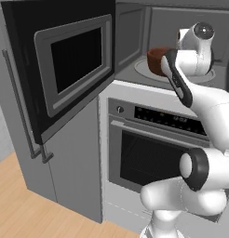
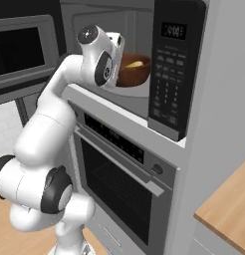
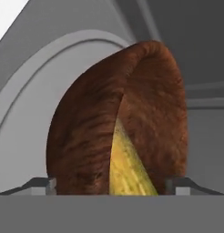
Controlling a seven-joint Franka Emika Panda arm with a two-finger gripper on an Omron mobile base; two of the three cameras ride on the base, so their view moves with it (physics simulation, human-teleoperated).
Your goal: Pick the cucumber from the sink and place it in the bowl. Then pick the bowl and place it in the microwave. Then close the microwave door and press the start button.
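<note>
In microwave [image 2: 144, 30] | claw [image 3: 114, 184] apparently spread astride bowl [image 3: 100, 136]

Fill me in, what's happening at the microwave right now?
The arm is reaching into the open microwave, where the bowl sits on the turntable with the cucumber inside it. In the hand view the end effector has its fingers spread on either side of the bowl, apparently not gripping it. The door is wide open, so closing it and pressing start are not yet done.
</note>
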